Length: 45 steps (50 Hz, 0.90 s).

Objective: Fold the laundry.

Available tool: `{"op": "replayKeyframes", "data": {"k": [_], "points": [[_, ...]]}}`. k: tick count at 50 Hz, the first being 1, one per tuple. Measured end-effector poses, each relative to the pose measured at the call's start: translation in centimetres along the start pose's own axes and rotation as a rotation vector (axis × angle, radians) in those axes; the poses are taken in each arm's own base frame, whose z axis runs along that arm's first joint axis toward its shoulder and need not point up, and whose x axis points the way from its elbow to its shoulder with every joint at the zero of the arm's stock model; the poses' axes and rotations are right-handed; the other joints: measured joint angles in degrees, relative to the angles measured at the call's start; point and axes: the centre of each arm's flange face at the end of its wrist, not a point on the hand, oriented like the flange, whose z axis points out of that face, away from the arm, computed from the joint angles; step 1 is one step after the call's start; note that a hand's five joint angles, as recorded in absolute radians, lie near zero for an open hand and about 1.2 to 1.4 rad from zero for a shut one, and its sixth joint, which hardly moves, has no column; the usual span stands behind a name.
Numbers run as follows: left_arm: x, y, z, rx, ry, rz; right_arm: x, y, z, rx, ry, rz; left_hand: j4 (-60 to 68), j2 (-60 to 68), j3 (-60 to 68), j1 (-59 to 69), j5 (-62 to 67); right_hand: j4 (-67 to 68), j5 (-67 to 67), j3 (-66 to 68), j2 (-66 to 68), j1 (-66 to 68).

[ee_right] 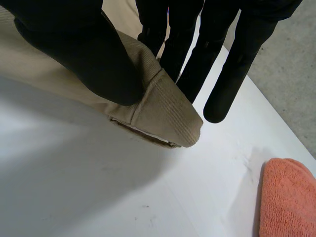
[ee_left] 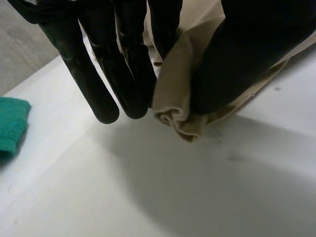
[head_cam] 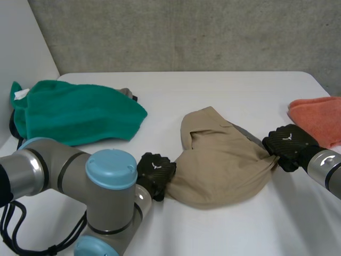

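No words or numbers to read, just a small white emblem (head_cam: 155, 165) on the left robot hand (head_cam: 157, 176) and another emblem (head_cam: 288, 137) on the right robot hand (head_cam: 293, 148).

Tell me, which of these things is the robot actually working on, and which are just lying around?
In use: tan garment, pinched at one end by the left hand, at the opposite end by the right hand.
Lying about: green towel, orange towel, both untouched on the white table; perhaps waiting their turn.
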Motion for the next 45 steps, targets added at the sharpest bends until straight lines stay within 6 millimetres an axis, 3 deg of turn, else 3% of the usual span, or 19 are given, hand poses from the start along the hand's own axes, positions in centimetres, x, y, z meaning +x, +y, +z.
{"op": "replayKeyframes", "data": {"k": [7, 9, 14, 18, 19, 24, 27, 33, 40, 45], "points": [[-0.6, -1.7, 0.2, 0.060, -0.029, -0.001, 0.7, -0.6, -0.2, 0.002, 0.023, 0.026, 1.49, 1.42, 1.54, 0.09, 0.82, 0.00, 0.00, 0.00, 0.00, 0.00], [-1.7, -4.0, -0.4, 0.125, -0.058, -0.009, 1.4, -1.9, -0.9, 0.019, 0.044, 0.024, 1.51, 1.42, 1.54, 0.14, 0.82, 0.00, 0.00, 0.00, 0.00, 0.00], [-5.5, -10.5, -3.4, 0.315, -0.154, -0.029, 3.4, -6.6, -3.7, 0.098, 0.109, -0.015, 1.52, 1.42, 1.54, 0.26, 0.82, 0.03, 0.01, 0.00, 0.00, 0.00], [-8.7, -15.6, -7.0, 0.467, -0.242, -0.024, 5.4, -11.0, -6.9, 0.190, 0.188, -0.061, 1.53, 1.43, 1.55, 0.27, 1.00, 0.09, 0.10, 0.00, 0.00, 0.00], [-9.7, -17.2, -8.5, 0.517, -0.271, -0.020, 6.2, -12.9, -8.4, 0.235, 0.231, -0.081, 1.53, 1.44, 1.55, 0.27, 0.99, 0.10, 0.11, 0.00, 0.00, 0.00], [-11.6, -20.8, -12.3, 0.606, -0.329, -0.003, 8.5, -17.3, -12.0, 0.336, 0.353, -0.121, 1.53, 1.45, 1.55, 0.28, 1.22, 0.10, 0.39, 0.00, 0.00, 0.00], [-12.1, -21.5, -13.1, 0.608, -0.339, 0.005, 9.3, -18.7, -12.8, 0.355, 0.396, -0.127, 1.53, 1.45, 1.55, 0.28, 1.22, 0.10, 0.41, 0.00, 0.00, 0.00], [-12.0, -20.4, -10.9, 0.520, -0.318, 0.022, 8.9, -18.6, -10.7, 0.303, 0.339, -0.112, 1.54, 1.45, 1.55, 0.30, 1.32, 0.11, 0.55, 0.00, 0.00, 0.30], [-10.8, -15.9, -3.8, 0.338, -0.266, 0.075, 6.2, -15.8, -4.9, 0.156, 0.197, -0.109, 1.54, 1.49, 1.56, 0.62, 1.71, 0.11, 0.63, 0.00, 0.00, 0.41], [-11.4, -14.6, 0.3, 0.318, -0.288, 0.106, 5.2, -14.3, -1.3, 0.108, 0.186, -0.119, 1.55, 1.49, 1.55, 0.62, 1.71, 0.11, 0.63, 0.19, 0.00, 0.41]]}}
